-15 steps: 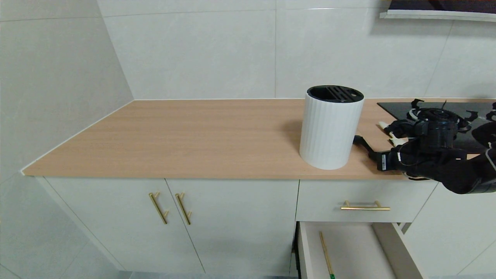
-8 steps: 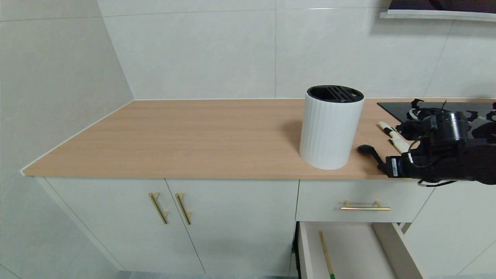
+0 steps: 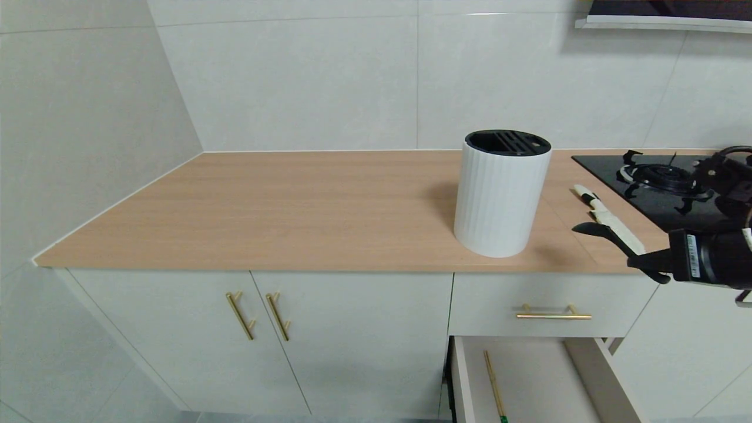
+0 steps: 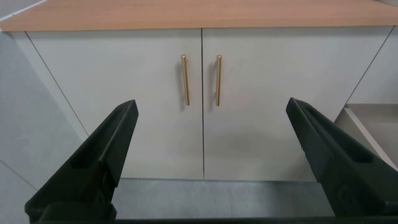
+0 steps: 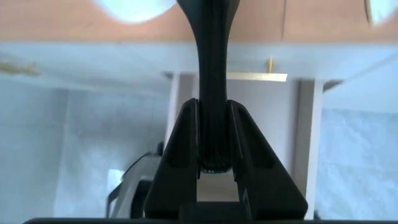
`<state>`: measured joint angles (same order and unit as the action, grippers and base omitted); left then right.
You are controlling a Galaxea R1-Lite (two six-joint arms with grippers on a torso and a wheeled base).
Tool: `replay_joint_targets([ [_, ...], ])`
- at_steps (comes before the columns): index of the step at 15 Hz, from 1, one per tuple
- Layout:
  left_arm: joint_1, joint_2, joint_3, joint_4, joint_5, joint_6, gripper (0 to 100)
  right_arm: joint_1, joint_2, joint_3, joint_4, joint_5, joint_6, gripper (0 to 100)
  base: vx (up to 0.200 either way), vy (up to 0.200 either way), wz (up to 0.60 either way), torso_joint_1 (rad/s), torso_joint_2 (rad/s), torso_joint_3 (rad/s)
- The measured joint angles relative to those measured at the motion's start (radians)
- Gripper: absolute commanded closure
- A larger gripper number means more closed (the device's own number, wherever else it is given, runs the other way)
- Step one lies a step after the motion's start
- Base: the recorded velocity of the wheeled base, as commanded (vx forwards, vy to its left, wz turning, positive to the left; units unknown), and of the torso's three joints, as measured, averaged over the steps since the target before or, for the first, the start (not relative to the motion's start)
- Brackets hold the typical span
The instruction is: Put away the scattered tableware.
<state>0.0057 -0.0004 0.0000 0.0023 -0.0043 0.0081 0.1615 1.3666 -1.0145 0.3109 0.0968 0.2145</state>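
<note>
Holder: one white ribbed holder (image 3: 500, 200) with a black slotted top, upright on the wooden counter (image 3: 294, 205).
Black utensil: one black utensil (image 3: 602, 235), off the counter and in the air over its front edge, at about 4 o'clock from the holder.
Right gripper: the right gripper (image 3: 643, 261) has its jaws clamped on the utensil's handle; the wrist view shows the handle pinched tight between both fingers.
Knife: one pale knife (image 3: 608, 218), flat on the counter at 3 o'clock from the holder, between it and the stove (image 3: 652, 194).
Drawer: one open drawer (image 3: 534, 376), at 6 o'clock below the holder, with one thin stick (image 3: 492, 379) lying along its floor.
Gold handles: three gold handles (image 3: 239, 315), two on the cabinet doors and one on the shut drawer front.
Left gripper: the left gripper (image 4: 211, 109) has its jaws wide apart with nothing between them, and faces the two-door cabinet front.
Hard to make out: the utensil's far end is a dark shape, spoon or ladle I cannot tell. The knife's near tip merges with the gripper's outline. The stick may be a pair lying together.
Cut off: the stick and the drawer by the lower edge, the stove by the right edge.
</note>
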Motion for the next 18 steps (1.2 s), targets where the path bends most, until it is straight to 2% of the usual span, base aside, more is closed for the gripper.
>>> replay_joint_targets([
  [5,0.0,0.0,0.0,0.0,0.0,0.0,0,0.053,-0.112,0.176,-0.025,0.006,-0.008,100,0.0,0.0,0.0,0.0,0.0,0.0],
  [13,0.0,0.0,0.0,0.0,0.0,0.0,0,0.062,-0.06,0.224,-0.033,0.006,-0.031,100,0.0,0.0,0.0,0.0,0.0,0.0],
  [18,0.0,0.0,0.0,0.0,0.0,0.0,0,0.062,-0.029,0.247,-0.061,0.005,-0.034,100,0.0,0.0,0.0,-0.144,0.35,0.201],
])
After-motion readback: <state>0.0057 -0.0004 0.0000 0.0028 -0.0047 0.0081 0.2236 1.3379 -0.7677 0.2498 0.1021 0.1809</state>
